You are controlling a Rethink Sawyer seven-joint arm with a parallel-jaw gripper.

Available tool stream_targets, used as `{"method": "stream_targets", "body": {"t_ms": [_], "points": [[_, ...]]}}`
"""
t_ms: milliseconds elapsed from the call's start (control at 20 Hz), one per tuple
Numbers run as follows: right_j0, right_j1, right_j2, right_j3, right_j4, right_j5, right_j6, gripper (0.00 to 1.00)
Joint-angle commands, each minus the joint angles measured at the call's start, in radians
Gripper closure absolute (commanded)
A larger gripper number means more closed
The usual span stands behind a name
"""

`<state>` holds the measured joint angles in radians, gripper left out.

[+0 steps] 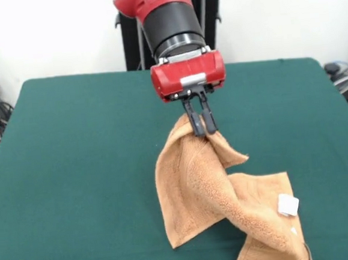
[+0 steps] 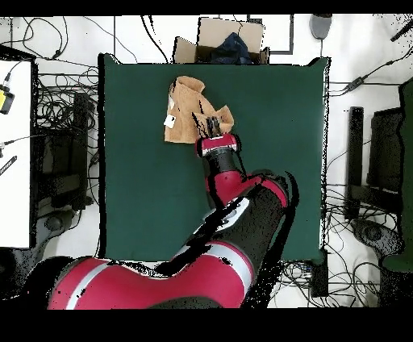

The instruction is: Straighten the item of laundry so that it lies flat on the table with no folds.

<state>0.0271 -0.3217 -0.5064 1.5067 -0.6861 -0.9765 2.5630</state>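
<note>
The red and black Sawyer arm (image 1: 168, 22) reaches down over the dark green table (image 1: 75, 174), and its gripper (image 1: 201, 125) has its two dark fingers (image 1: 208, 116) pinched close together on a raised fold of the orange-tan terry towel (image 1: 194, 188). The cloth hangs from that pinch in a peaked, tent-like shape and is far from flat: one panel drops toward the front view's lower left, ending in a pointed corner on the felt, while another part twists away to the lower right and runs off the bottom edge of that picture. A small white tag (image 1: 288, 205) sits on the right-hand part of the towel; any writing on it is too small to read, and a second, fainter white mark shows just below it. No brand or lettering can be read on the arm's red wrist housing (image 1: 188, 76). From overhead, the towel (image 2: 187, 109) lies crumpled near the tabletop's edge farthest from the robot's base, left of that edge's middle, with the gripper (image 2: 213, 127) at its right side. An open cardboard box (image 2: 222, 40) stands on the floor just beyond that edge.
</note>
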Motion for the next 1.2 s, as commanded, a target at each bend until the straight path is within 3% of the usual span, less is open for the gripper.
{"method": "stream_targets", "body": {"t_ms": [50, 450, 950, 1200], "points": [[0.003, 0.005, 0.055, 0.141, 0.063, -0.082, -0.072, 1.00], [-0.010, -0.001, 0.040, 0.201, 0.124, -0.176, -0.097, 1.00], [-0.001, -0.037, 0.037, 0.238, 0.097, -0.113, -0.026, 1.00], [-0.001, -0.077, 0.041, 0.254, 0.039, -0.042, 0.039, 1.00]]}}
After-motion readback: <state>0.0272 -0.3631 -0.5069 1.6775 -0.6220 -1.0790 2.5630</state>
